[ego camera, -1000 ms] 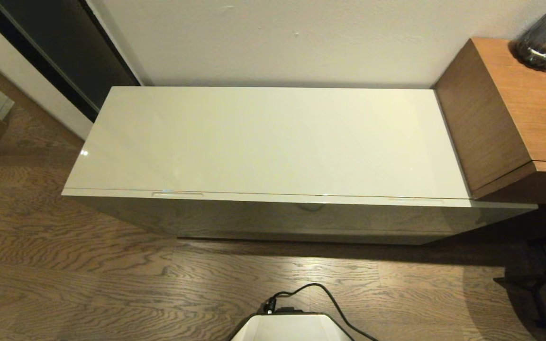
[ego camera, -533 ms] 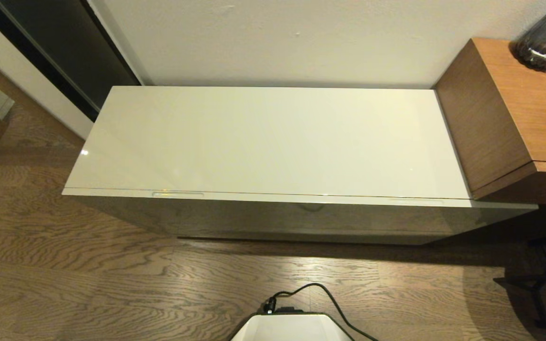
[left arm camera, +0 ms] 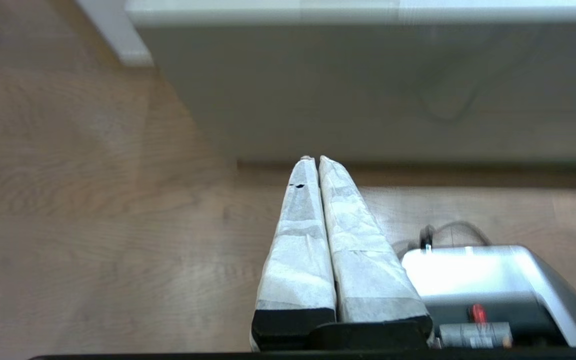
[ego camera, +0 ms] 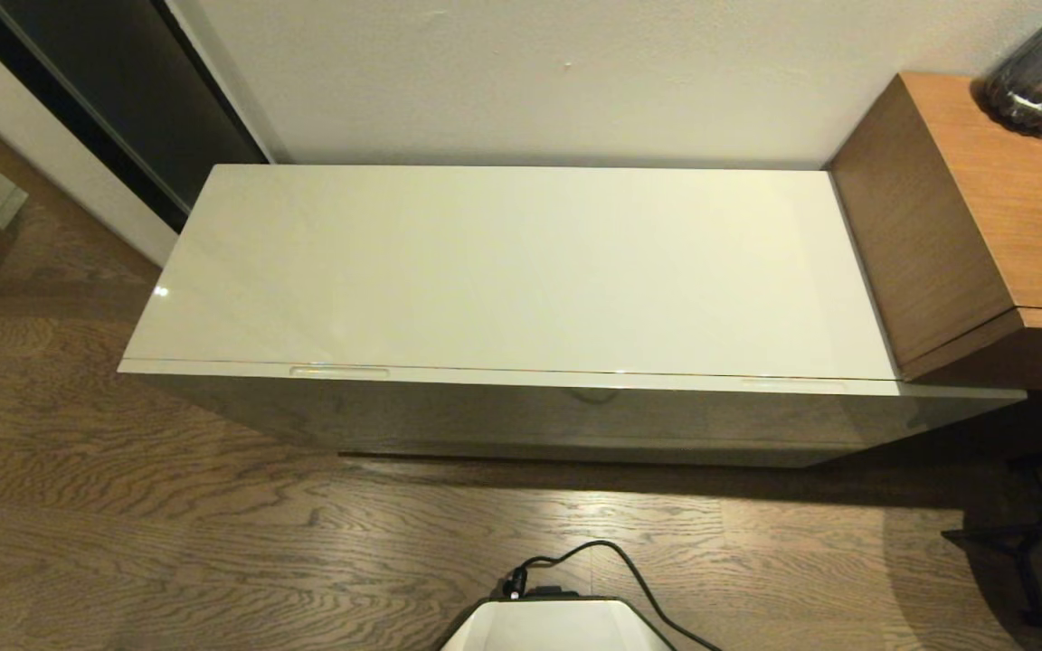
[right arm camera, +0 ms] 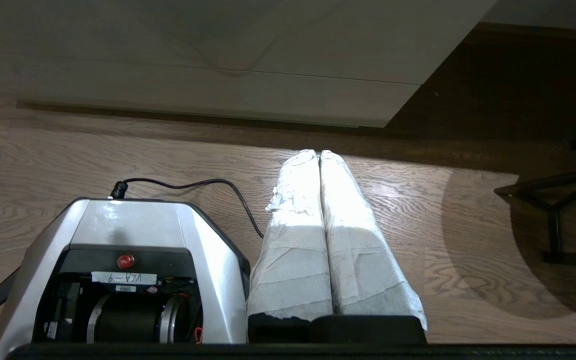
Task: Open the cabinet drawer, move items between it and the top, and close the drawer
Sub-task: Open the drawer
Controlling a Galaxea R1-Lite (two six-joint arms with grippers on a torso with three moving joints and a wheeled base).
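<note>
Nearest to the viewer, the white top of the robot's base (ego camera: 557, 626) is showing at the bottom of the head view, a black cable (ego camera: 616, 556) curling off it across the wooden floor (ego camera: 123, 542). Neither arm is appearing in that view. The left gripper (left arm camera: 313, 160) is hanging low over the floor in front of the cabinet, its wrapped fingers pressed together on nothing, and the right gripper (right arm camera: 318, 152) is doing the same beside the base, jaws likewise pressed together and empty. Beyond them, the cabinet drawer (ego camera: 575, 420) is sitting fully closed, its glossy grey-beige front running the whole width of the low cabinet. No knob is showing; two shallow recesses are lying along its upper edge, one toward the left (ego camera: 338, 371) and a fainter one toward the right (ego camera: 792, 383). Those look like the likeliest places to hook a fingertip, since the flat front is probably too slick to grip, and so long a drawer may bind if pulled from one end only. Above it, the top (ego camera: 521, 262) is stretching back to the wall, with none of the items visible on it. Farthest right, a taller wooden unit (ego camera: 973, 217) is carrying a dark glass vase (ego camera: 1041, 77).
</note>
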